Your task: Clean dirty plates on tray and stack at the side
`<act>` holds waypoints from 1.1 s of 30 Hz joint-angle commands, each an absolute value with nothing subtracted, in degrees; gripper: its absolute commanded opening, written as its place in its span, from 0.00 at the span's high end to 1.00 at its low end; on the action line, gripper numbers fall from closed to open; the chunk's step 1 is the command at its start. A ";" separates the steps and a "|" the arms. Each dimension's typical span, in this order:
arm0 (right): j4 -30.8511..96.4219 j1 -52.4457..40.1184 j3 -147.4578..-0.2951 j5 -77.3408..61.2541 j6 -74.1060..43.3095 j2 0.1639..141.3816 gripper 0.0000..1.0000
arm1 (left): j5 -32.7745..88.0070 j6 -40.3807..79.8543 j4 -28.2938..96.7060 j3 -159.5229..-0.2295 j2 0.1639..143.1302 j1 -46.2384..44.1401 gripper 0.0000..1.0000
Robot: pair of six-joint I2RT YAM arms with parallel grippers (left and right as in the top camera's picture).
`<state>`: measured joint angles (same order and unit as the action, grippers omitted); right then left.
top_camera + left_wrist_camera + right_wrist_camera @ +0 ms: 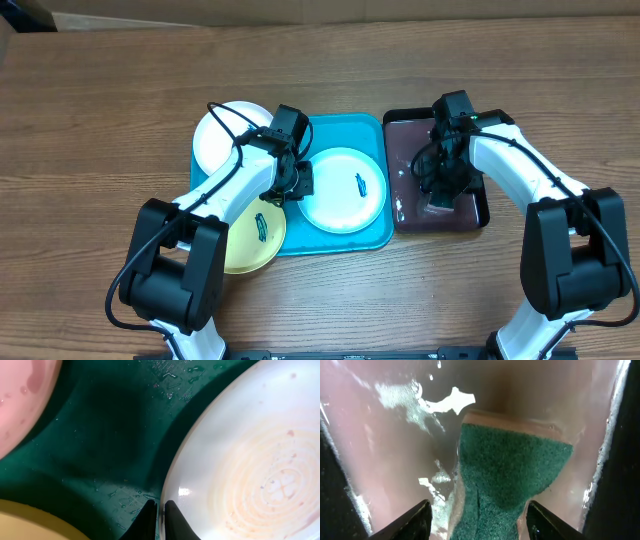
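From above we see the table (100, 120) evenly lit, with only soft shadows. Our wrist views are dimmer, with glints on the wet tray (170, 380) and a dark shadow across it.

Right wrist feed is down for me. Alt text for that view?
A green sponge lies on the wet floor of the black tray, between the right gripper's open fingers. Neither finger clearly presses it.

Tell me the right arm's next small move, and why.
Probably close the right gripper on the sponge: its fingers stand open either side of it in the black tray, while the left gripper pinches the rim of the smeared pale plate on the blue tray.
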<state>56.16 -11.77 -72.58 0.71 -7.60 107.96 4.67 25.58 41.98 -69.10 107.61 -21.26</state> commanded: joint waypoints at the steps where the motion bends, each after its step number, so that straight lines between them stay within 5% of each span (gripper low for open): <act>1: 55.96 -11.94 -72.27 2.09 -9.26 107.83 0.36 | 4.45 25.52 41.95 -70.24 108.44 -21.04 0.89; 23: 50.70 -11.94 -68.73 4.56 -18.52 107.83 0.48 | 4.45 25.30 42.17 -70.22 108.44 -21.04 0.89; 25: 50.83 -11.94 -68.73 4.38 -18.50 107.83 0.58 | 4.45 25.30 42.17 -70.22 108.44 -21.04 0.89; 29: 50.68 -11.94 -69.17 4.38 -18.37 107.81 0.95 | 4.45 25.30 42.06 -70.24 108.44 -21.04 0.89; 33: 55.88 -11.94 -75.88 4.40 -17.58 107.42 0.96 | 4.43 25.30 40.91 -70.22 108.44 -21.04 0.86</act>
<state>54.08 -11.77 -70.06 3.86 -17.91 107.98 4.64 25.56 41.63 -69.10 107.61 -21.26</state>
